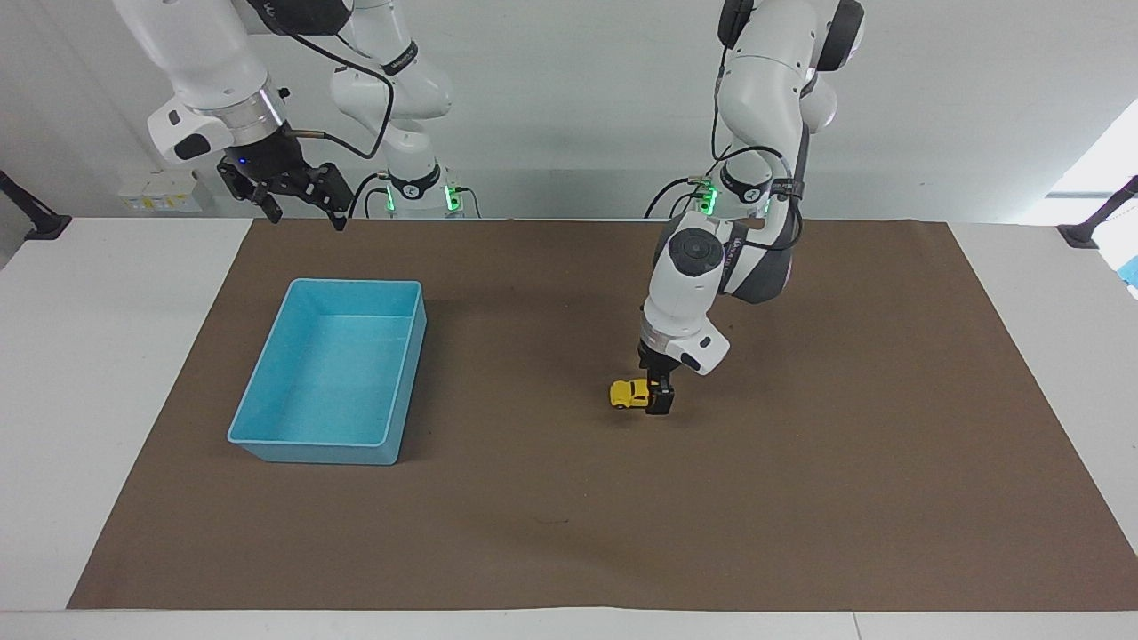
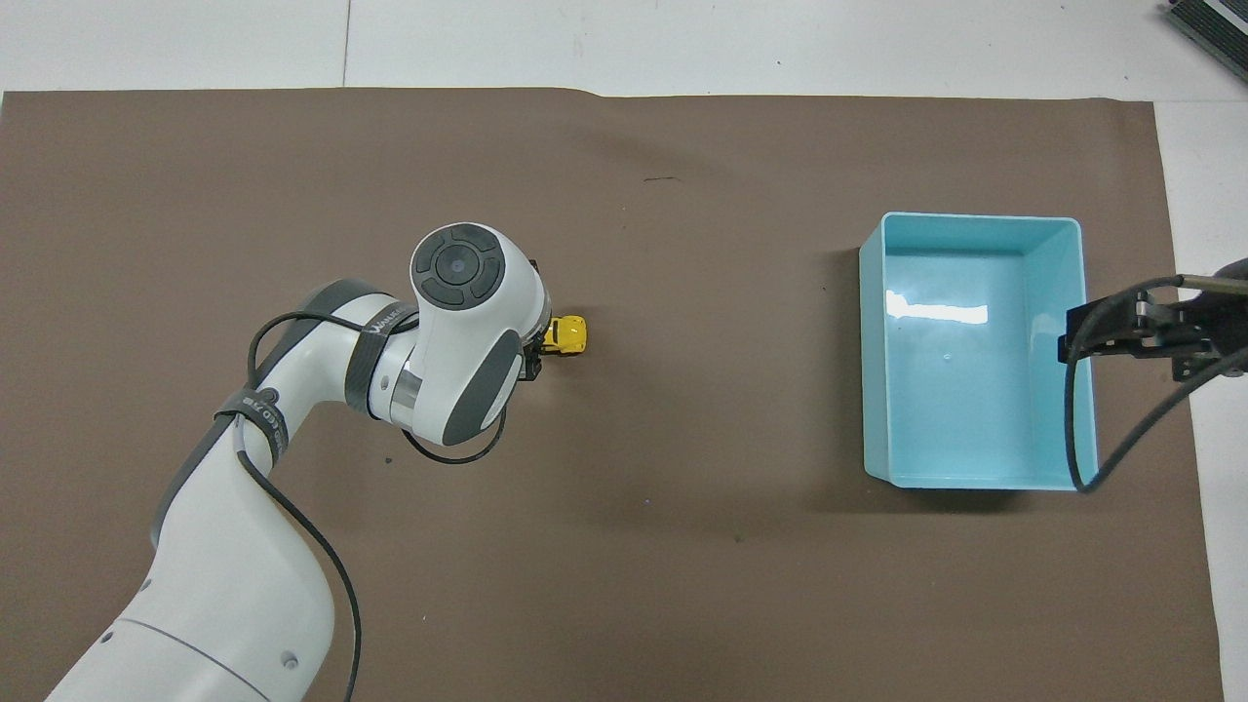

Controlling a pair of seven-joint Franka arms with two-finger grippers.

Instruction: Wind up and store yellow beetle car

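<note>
The yellow beetle car (image 1: 629, 393) stands on the brown mat near the table's middle, and only its end toward the blue bin shows. My left gripper (image 1: 659, 402) is down at mat level over the car's other end and hides it. In the overhead view the left wrist covers that gripper, and the car's free end (image 2: 568, 334) sticks out beside it. My right gripper (image 1: 305, 216) is open and empty. It waits in the air above the mat's edge, by the bin's side farthest from the car.
The blue bin (image 1: 356, 285) stands empty on the mat toward the right arm's end of the table; it also shows in the overhead view (image 2: 975, 220). The brown mat (image 1: 800, 498) covers most of the white table.
</note>
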